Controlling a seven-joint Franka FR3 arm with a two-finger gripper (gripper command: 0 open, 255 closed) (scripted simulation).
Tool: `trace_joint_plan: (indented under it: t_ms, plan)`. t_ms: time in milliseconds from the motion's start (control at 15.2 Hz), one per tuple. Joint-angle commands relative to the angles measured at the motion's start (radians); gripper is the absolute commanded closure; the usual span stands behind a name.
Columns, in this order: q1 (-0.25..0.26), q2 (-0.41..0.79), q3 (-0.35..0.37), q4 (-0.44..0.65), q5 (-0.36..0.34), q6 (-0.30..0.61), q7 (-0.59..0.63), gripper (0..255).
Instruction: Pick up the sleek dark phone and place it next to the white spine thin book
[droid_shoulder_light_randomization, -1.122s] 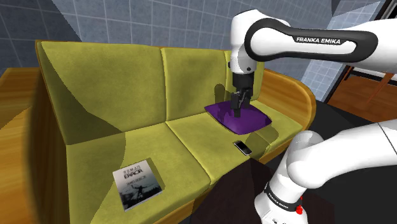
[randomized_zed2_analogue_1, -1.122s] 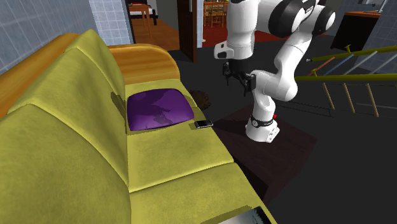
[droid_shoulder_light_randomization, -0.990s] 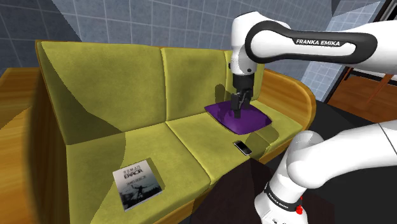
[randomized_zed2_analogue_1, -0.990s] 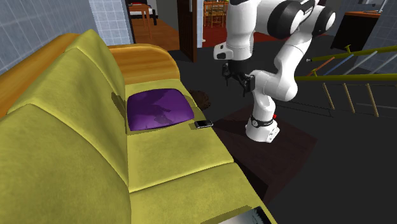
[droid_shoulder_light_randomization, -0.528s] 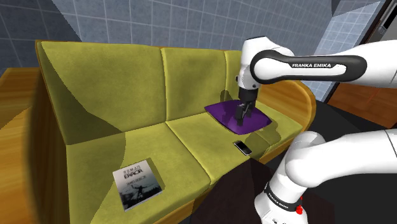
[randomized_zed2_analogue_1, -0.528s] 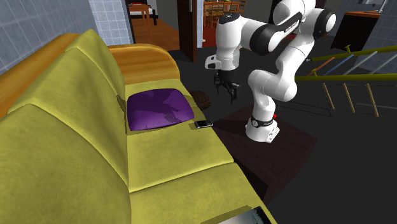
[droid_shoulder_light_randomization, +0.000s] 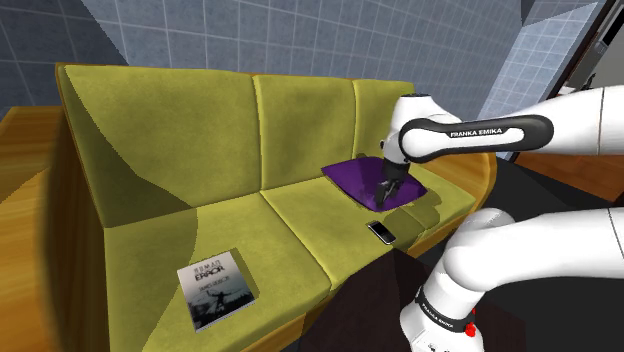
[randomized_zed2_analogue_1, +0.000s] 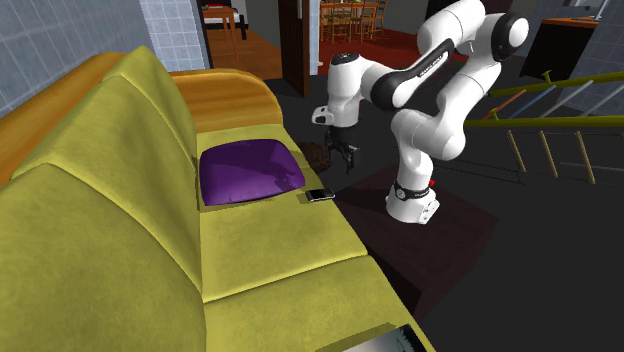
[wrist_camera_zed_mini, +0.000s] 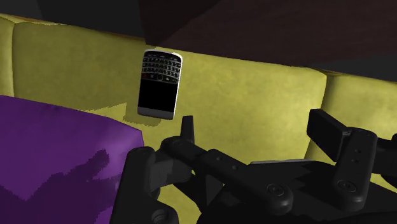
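Nearest you in the shoulder view, the dark stand (droid_shoulder_light_randomization: 362, 305) is carrying the white arm (droid_shoulder_light_randomization: 500, 240). "FRANKA EMIKA" is showing in white on the black band of the forearm, and again in small letters on the base.

Next out, the book (droid_shoulder_light_randomization: 216, 293) is lying flat on the seat at the shoulder view's left end of the yellow-green sofa (droid_shoulder_light_randomization: 200, 130). Its pale cover is carrying dark title letters over a grey photo, too small for you to read with confidence.

The phone (droid_shoulder_light_randomization: 380, 232) is lying flat near the front edge of the middle seat. It is sitting just beside the near corner of the purple cushion (droid_shoulder_light_randomization: 350, 178), well apart from the book. In the wrist view it is showing you a dark screen and rows of keys, with no legible brand.

The gripper (droid_shoulder_light_randomization: 385, 196) is hanging in the air clear of the cushion, near the phone and not touching it. Its fingers (wrist_camera_zed_mini: 326, 130) are standing apart, holding nothing.

Behind the sofa, a blue-grey tiled wall (droid_shoulder_light_randomization: 250, 30) is closing off the far side.
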Motion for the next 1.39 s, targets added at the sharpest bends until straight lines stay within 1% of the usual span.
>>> trace_joint_plan:
  t_ms: [0,198,330,462,594,660,726,792,924,1056,1188,1254,1320]
  plan:
    - [-0.041,0.018,-0.062,-0.048,-0.044,0.096,-0.040,0]
    - [-0.084,0.097,-0.150,-0.087,-0.094,0.248,-0.090,0]
    - [-0.103,0.171,-0.213,-0.101,-0.121,0.359,-0.126,0]
    - [-0.110,0.261,-0.281,-0.106,-0.136,0.475,-0.167,0]
    - [-0.097,0.363,-0.356,-0.102,-0.131,0.596,-0.218,0]
    - [-0.080,0.418,-0.398,-0.096,-0.117,0.656,-0.251,0]
    - [-0.052,0.475,-0.446,-0.089,-0.090,0.716,-0.291,0]
    - [-0.024,0.516,-0.484,-0.083,-0.061,0.758,-0.324,0]
    - [0.012,0.564,-0.511,-0.084,-0.030,0.807,-0.346,0]
    - [0.059,0.613,-0.545,-0.085,0.016,0.857,-0.377,0]
    - [0.124,0.664,-0.589,-0.085,0.084,0.905,-0.423,0]
    - [0.167,0.691,-0.618,-0.084,0.131,0.929,-0.455,0]
    - [0.196,0.706,-0.637,-0.084,0.164,0.943,-0.477,0]
